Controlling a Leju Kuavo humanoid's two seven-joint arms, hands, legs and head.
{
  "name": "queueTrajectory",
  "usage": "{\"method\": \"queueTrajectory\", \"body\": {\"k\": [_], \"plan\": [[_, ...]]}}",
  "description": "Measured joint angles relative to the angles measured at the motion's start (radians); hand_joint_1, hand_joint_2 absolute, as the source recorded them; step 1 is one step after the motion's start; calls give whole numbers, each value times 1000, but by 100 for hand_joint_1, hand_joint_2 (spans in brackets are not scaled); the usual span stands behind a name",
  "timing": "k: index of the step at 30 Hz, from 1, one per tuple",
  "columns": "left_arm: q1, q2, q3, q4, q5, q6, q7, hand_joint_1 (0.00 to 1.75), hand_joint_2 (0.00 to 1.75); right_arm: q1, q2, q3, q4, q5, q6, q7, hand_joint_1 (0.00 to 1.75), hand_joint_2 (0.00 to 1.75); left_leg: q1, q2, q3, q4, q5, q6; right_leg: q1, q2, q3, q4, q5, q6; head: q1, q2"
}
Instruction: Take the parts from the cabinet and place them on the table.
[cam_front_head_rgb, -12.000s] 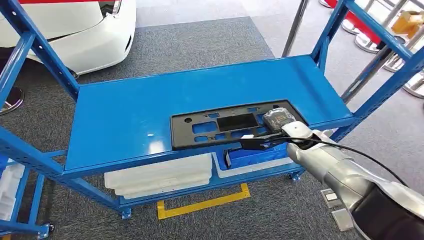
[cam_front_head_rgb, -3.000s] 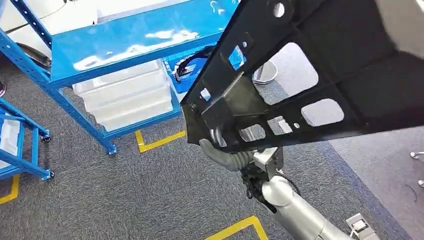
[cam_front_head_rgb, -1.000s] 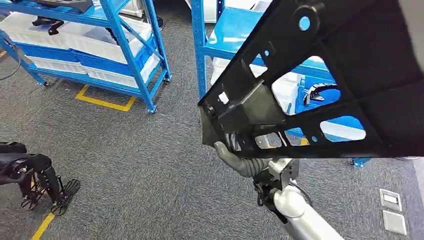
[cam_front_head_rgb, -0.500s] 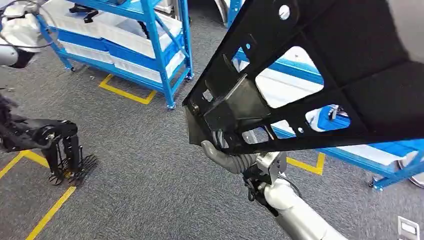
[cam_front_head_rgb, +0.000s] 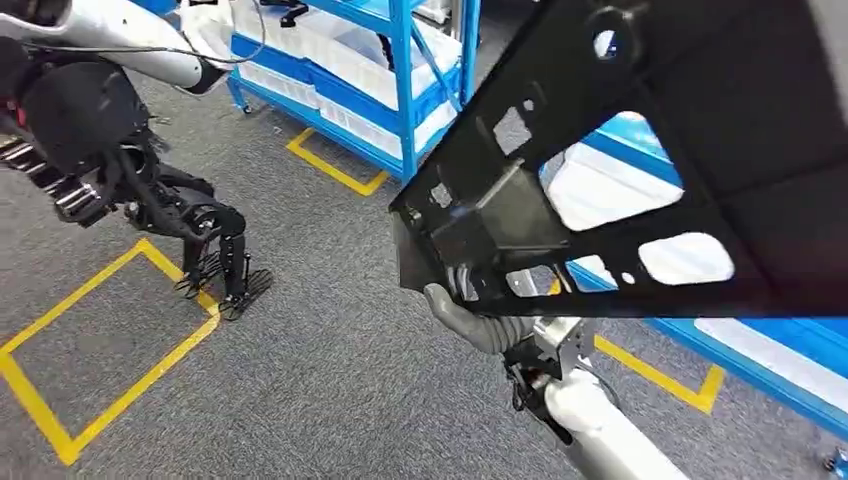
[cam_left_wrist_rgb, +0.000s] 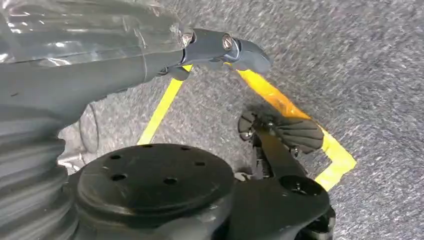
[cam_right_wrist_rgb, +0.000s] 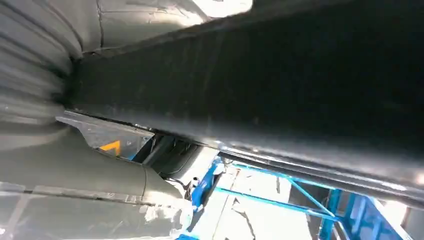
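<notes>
Robot (cam_front_head_rgb: 90, 110), second unit, dark legs, at far left on grey carpet (cam_front_head_rgb: 320, 380) beside yellow floor tape (cam_front_head_rgb: 120, 390). Left hand (cam_left_wrist_rgb: 100, 65): hanging over the carpet, fingers extended, nothing held. Blue shelving (cam_front_head_rgb: 405, 60) with white bins, upper centre. Right hand (cam_front_head_rgb: 480, 322): fingers clamped on lower edge of black perforated panel (cam_front_head_rgb: 640, 190), held aloft, tilted, close before the head camera at right.

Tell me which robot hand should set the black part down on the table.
Right. The right robot hand grips the black part at its lower edge, carrying it raised over the carpet. The left robot hand hangs low over the floor, holding nothing.
</notes>
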Motion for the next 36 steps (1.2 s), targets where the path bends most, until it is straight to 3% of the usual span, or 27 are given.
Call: {"method": "queueTrajectory", "body": {"k": [1, 2, 4, 5, 6, 8, 9, 10, 14, 15, 16, 17, 19, 20, 21, 22, 23, 24, 25, 27, 29, 30, 31, 32, 34, 35, 36], "plan": [[-2, 0, 0, 0, 0, 0, 0, 0, 175, 0, 1, 0, 0, 0, 0, -1, 175, 175, -5, 47, -21, 45, -31, -3, 3, -13, 4, -2, -1, -9, -18, 0], [-4, 0, 0, 0, 0, 0, 0, 0, 175, 1, 1, 0, 0, 0, 0, -1, 175, 175, -2, 66, -53, 112, -67, -6, 6, -27, 5, -2, -4, -13, -25, 0], [-5, 0, 0, 0, 0, 0, 0, 0, 175, 4, 0, 0, 0, 0, 0, -1, 175, 175, 3, 80, -118, 249, -121, -11, 12, -59, 9, -2, -8, -19, -32, 0], [-5, 0, 0, 0, 1, -1, 0, 0, 175, 5, 0, 0, 0, 0, 0, -1, 175, 175, 4, 83, -128, 272, -121, -12, 13, -73, 10, -2, -10, -20, -35, 0], [-5, 0, 0, 0, 1, -1, 0, 0, 175, 5, 0, 0, 0, 0, 0, -1, 175, 175, 4, 86, -115, 250, -100, -11, 14, -85, 13, -2, -12, -20, -39, 0], [-4, 0, 0, 0, 1, -1, 0, 0, 175, 4, 1, 0, 0, 0, 0, -1, 175, 175, 2, 99, -38, 108, -27, -4, 15, -108, 20, -2, -17, -17, -46, 0], [-5, 0, 0, 0, 1, -1, 0, 0, 175, 4, 1, 0, 0, 0, 0, -1, 175, 175, -4, 136, 13, 19, 6, 6, 16, -120, 25, -2, -21, -14, -50, 0], [-7, 0, 0, 0, 1, -1, 0, 0, 175, 4, 1, 0, 0, 0, 0, -1, 175, 175, -18, 177, 24, -16, -6, 13, 23, -130, 27, 0, -26, -7, -53, 0], [-1, 1, 0, 0, 1, -1, 0, 0, 175, 3, 2, 0, 0, 1, 0, -1, 175, 175, -23, 129, 16, -27, 1, 32, 21, -171, 37, -8, -31, 9, -47, 0], [2, 1, 0, 0, 1, -1, 0, 0, 175, 2, 2, 0, 0, 1, 0, -1, 175, 175, -10, 116, 27, -42, 9, 39, 15, -136, 38, 3, -44, 17, -42, 0], [0, 1, 0, 0, 1, -1, 0, 0, 175, 2, 2, 0, 0, 1, 0, -2, 175, 175, -11, 104, 30, -48, 11, 42, 14, -83, 26, 32, -62, 18, -39, 0], [-3, 1, 0, 0, 1, -1, 0, 0, 175, 1, 2, 0, 0, 1, 0, -2, 175, 175, -10, 96, 30, -48, 13, 50, 13, -55, -5, 97, -99, 18, -32, 0], [-6, 1, 0, 0, 3, -2, 0, 0, 175, 7, 2, 0, 2, 2, 0, -2, 175, 175, -10, 69, 31, -47, 12, 51, 13, -38, -80, 239, -152, 20, -19, 0], [-6, 1, 0, 0, 4, -2, 0, 0, 175, 8, 1, 0, 4, 2, 0, -2, 175, 175, -10, 55, 31, -46, 12, 51, 12, -37, -107, 280, -154, 21, -16, 0], [-4, 1, 0, 0, 6, -2, 1, 0, 175, 7, 1, 0, 7, 3, 0, -2, 175, 175, -9, 40, 32, -44, 11, 50, 10, -37, -110, 269, -128, 23, -11, 0], [-3, 1, 0, 0, 8, -2, 2, 0, 175, 6, 1, 0, 8, 3, 0, -2, 175, 175, -8, 25, 32, -41, 9, 48, 8, -36, -92, 220, -89, 23, -7, 0], [-4, 0, 0, 0, 9, -2, 2, 0, 175, 4, 1, 0, 8, 3, 1, -2, 175, 175, -6, 10, 32, -35, 5, 42, 3, -28, -60, 141, -39, 26, -4, 0], [-4, 0, 0, 0, 9, -2, 2, 0, 175, 3, 1, 0, 8, 3, 1, -3, 175, 175, -3, -3, 32, -27, 0, 36, -2, -6, -27, 62, 4, 29, -2, 0], [-5, 0, 0, 0, 9, -2, 2, 0, 175, 2, 1, 0, 10, 3, 2, -3, 175, 175, -2, -13, 24, -22, -4, 29, -8, 49, -17, 39, -14, 31, 2, 0], [-6, 0, 0, 0, 10, -2, 3, 0, 175, 4, 2, 0, 11, 3, 5, -5, 175, 175, 2, -33, 13, -11, -1, 16, -4, 41, -15, 23, -11, 25, -2, 0], [1, 0, 0, 0, 11, -2, 3, 0, 175, 1, 4, 0, 11, 5, 8, -5, 175, 175, 9, -53, 9, -17, 3, 3, 5, 22, -14, 23, -10, 10, -4, 0], [1, 1, 0, 0, 12, -1, 3, 0, 175, -2, 7, 0, 11, 6, 9, -5, 175, 175, 9, -51, 8, -10, -3, -1, -1, 6, -10, 14, -6, 1, -1, 0], [-1, 1, 0, 0, 12, -1, 3, 0, 175, -1, 9, 0, 11, 7, 9, -5, 175, 175, -1, 15, -1, 21, -22, -4, 2, -5, -5, 10, -6, -3, -11, 0], [-3, 1, 0, 0, 13, -1, 3, 0, 175, -1, 9, -1, 11, 9, 9, -6, 175, 175, -1, 52, -29, 81, -57, -7, 6, -20, -2, 9, -7, -10, -28, 0], [-5, 1, 0, 0, 15, 0, 3, 0, 175, 4, 9, -1, 11, 9, 9, -5, 175, 175, 0, 80, -100, 233, -124, -9, 15, -50, 1, 9, -11, -17, -35, 0], [-4, 1, 0, 0, 16, 0, 3, 0, 175, 7, 9, -1, 11, 10, 10, -5, 175, 175, 0, 85, -124, 283, -137, -8, 18, -64, 2, 10, -13, -20, -39, 0], [-4, 1, 0, 0, 16, 0, 3, 0, 175, 8, 9, -1, 11, 11, 10, -5, 175, 175, -1, 86, -124, 286, -126, -5, 21, -78, 3, 10, -14, -22, -42, 0]]}}
